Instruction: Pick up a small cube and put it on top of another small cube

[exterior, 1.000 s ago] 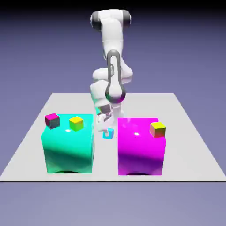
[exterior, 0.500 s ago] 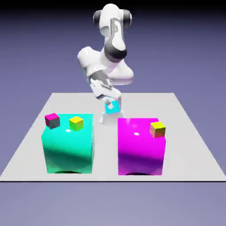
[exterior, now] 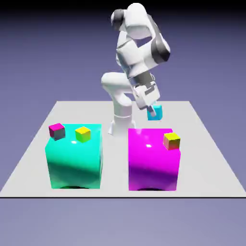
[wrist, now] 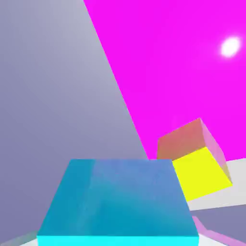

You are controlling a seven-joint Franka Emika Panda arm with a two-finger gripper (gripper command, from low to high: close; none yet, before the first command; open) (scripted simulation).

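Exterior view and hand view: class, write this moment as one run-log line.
claw: shut on small cyan cube | position: airborne, behind magenta block | target: yellow-topped cube on magenta block | stacking: not yet done

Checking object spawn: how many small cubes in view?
4. Small cyan-blue cube held in the end effector; magenta-topped and yellow-topped on the cyan block; yellow-topped on the magenta block. Others may hide behind the blocks.

No legible text, label, brand, number or sign found on any surface in either view
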